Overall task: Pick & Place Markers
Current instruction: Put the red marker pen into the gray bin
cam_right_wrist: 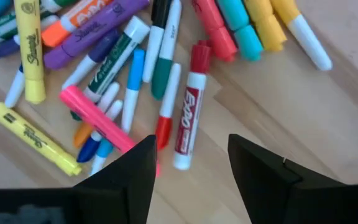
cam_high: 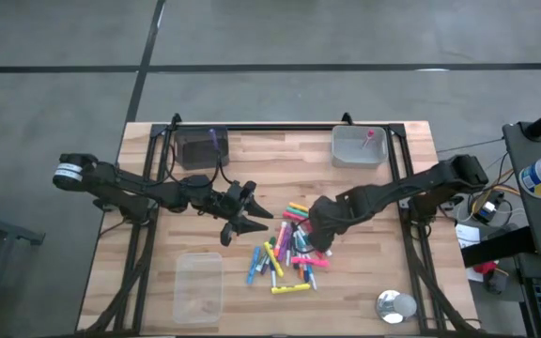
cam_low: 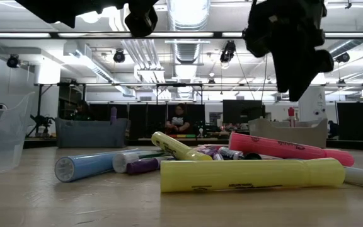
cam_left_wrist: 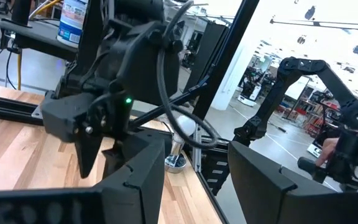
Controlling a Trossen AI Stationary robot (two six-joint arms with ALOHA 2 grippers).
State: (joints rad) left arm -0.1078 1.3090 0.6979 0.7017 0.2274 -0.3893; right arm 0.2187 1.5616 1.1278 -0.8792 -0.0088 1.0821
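Now I see the heap of short capped markers in mixed colours (cam_high: 289, 246) lying directly under my right gripper (cam_right_wrist: 188, 165), whose fingers stand apart and empty above a red-capped white marker (cam_right_wrist: 187, 115). My left gripper (cam_high: 252, 218) hovers beside the heap, fingers spread, empty.

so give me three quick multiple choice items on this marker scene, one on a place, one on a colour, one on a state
1. Where does the right gripper hover?
A. over the marker pile
B. over the grey bin
C. off the table

2. What colour is the Expo marker between its fingertips' line of sight?
A. green
B. red
C. black

3. How are the right gripper's fingers?
A. shut on a marker
B. shut, empty
C. open, empty

Key: 1 A, the high view puts it above the markers; 2 B, red cap and lettering; 3 C, bare gap between the fingers.
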